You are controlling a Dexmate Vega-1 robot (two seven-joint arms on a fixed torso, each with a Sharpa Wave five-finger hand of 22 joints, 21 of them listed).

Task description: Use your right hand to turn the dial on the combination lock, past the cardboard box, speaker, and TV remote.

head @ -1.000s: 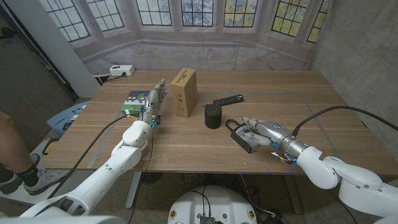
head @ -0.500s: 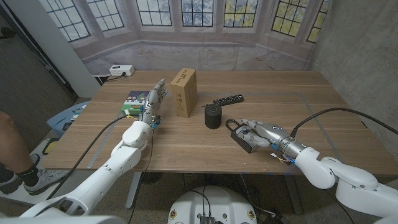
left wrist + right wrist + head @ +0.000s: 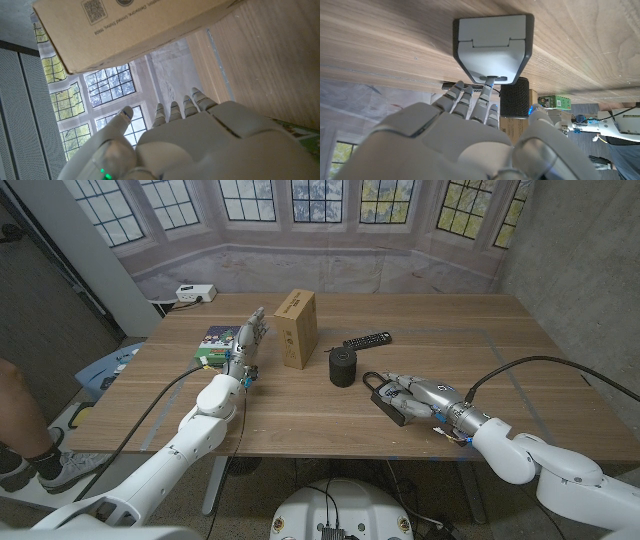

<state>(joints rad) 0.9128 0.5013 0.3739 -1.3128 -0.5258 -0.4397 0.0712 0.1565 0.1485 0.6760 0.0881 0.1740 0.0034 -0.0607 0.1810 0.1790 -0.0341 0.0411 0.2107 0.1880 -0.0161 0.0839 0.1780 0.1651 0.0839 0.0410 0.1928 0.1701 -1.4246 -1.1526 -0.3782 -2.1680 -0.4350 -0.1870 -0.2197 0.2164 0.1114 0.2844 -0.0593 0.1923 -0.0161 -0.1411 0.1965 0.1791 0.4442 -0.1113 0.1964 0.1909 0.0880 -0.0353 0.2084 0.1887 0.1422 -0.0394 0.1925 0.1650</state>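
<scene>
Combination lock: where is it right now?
Head view: the combination lock lies right of centre near the table's front edge, in front of the speaker, with the right hand at its right side.

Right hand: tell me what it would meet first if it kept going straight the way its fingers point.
The right hand points toward the combination lock, and its fingertips already sit at the lock body's edge, so the lock comes first. Beyond it stands the speaker. Actual contact is unclear.

A wooden worktop (image 3: 480,330) stands before a window backdrop (image 3: 300,220). A small picture box with green sides lies near the worktop's left edge. Beyond the far left corner sits a white power strip (image 3: 195,293). A person's leg (image 3: 25,430) shows at far left.
</scene>
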